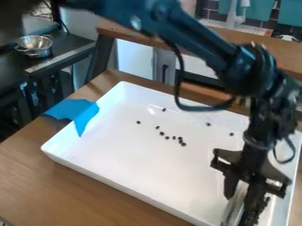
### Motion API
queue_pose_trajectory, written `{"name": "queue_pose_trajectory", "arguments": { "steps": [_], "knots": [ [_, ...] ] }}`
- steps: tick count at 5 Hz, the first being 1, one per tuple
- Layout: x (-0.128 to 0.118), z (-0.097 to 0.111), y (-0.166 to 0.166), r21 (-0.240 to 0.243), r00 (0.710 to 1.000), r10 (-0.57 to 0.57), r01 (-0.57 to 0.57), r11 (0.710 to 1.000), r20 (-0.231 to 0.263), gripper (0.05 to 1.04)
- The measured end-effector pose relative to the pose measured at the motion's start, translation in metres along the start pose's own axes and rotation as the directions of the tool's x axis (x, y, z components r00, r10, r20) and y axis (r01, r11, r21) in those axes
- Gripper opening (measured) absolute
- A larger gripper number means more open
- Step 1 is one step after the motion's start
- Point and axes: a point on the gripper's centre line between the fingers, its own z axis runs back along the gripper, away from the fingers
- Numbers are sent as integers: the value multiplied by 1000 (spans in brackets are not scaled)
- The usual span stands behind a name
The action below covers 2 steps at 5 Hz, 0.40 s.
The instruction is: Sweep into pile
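The black claw squeezes a shiny stick at the near right of the white tray. Farther back, little dark bits (they look like beans) lie scattered around the tray's middle.

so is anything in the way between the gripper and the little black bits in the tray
Nothing visible stands on the white tray between the gripper, with a silvery object in its grip, and the black bits. The arm's cable loops over the far part, but how high it hangs is unclear.
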Motion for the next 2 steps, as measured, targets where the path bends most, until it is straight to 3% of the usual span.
{"name": "queue_pose_trajectory", "arguments": {
  "steps": [2],
  "knots": [
    [24,58,78,-27,991,50,-47,999,127,351]
  ]
}}
